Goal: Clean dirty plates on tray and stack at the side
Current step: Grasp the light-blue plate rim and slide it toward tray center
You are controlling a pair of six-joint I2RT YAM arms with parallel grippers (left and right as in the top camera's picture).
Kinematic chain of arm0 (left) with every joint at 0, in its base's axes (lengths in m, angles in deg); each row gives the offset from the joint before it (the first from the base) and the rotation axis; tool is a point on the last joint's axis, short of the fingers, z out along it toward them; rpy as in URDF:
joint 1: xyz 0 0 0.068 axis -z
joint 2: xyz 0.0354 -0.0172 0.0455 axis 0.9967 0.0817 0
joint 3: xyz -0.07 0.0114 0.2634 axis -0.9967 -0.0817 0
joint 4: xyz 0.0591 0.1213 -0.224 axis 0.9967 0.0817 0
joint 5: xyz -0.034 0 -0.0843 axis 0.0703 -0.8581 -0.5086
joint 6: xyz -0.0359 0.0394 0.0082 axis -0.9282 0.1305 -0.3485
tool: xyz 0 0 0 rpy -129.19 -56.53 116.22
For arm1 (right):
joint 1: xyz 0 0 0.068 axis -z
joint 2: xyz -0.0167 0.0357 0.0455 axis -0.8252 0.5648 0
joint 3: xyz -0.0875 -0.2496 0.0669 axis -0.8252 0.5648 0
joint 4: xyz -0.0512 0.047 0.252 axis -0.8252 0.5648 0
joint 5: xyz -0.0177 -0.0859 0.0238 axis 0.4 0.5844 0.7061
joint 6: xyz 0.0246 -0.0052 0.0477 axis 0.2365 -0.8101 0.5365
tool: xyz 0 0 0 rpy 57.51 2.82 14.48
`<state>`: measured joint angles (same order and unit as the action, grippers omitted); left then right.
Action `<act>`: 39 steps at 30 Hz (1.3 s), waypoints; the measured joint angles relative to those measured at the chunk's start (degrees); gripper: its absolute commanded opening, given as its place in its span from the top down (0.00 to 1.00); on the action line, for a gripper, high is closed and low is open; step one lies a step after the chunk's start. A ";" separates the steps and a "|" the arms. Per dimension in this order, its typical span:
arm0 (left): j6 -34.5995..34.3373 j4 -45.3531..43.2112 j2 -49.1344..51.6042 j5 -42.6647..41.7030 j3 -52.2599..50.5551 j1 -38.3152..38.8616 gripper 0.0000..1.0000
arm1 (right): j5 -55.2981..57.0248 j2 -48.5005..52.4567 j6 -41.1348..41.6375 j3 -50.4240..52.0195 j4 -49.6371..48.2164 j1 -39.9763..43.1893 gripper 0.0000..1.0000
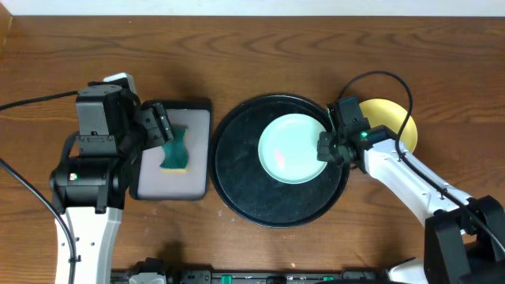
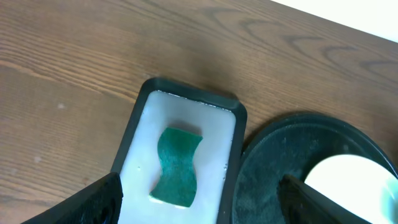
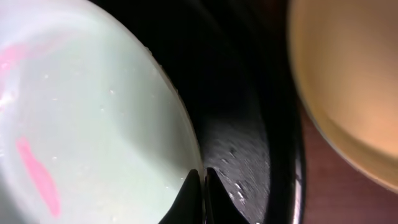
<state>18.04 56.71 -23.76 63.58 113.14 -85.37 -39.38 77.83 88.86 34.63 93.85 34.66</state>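
The right hand (image 3: 203, 186) is clenched at the rim of the mint round plastic plate (image 1: 292, 148); the left hand (image 1: 163, 130) is held released above a green sponge (image 2: 177, 167).

The overhead camera looks straight down from well above the wooden desk (image 1: 260, 47), taking in both arms, the round black tray (image 1: 237, 181) at centre and the rectangular tray (image 1: 158, 181) to its left. The left wrist camera looks down at a slant from some height on that rectangular tray and its green sponge (image 2: 177, 167). The round tray's left part shows at right, and the left end effector (image 2: 208, 208) lies along the bottom edge. The right wrist camera sits very close over the round tray's right rim, between the mint plate (image 3: 81, 124) and the yellow plate (image 3: 354, 81), with the right end effector (image 3: 204, 186) at the bottom.
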 measured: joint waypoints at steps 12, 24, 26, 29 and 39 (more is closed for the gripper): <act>0.00 0.00 0.00 0.00 0.00 0.00 0.20 | 1.70 0.00 9.33 0.00 3.30 -0.42 0.99; 0.00 0.00 0.00 0.00 0.00 0.00 0.20 | 2.78 0.00 10.08 0.00 2.64 -1.95 0.43; 0.00 0.00 0.00 0.00 0.00 0.00 0.20 | 2.86 0.00 8.15 0.00 2.19 -1.95 0.45; 0.00 0.00 0.00 0.00 0.00 0.00 0.20 | 3.78 0.00 3.93 0.00 1.92 -1.95 0.50; 0.00 0.00 0.00 0.00 0.00 0.00 0.20 | 4.98 0.00 -10.38 0.11 -2.60 -1.95 0.60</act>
<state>18.04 56.71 -23.76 63.58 113.14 -85.37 -34.40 77.83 78.48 34.74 91.25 32.72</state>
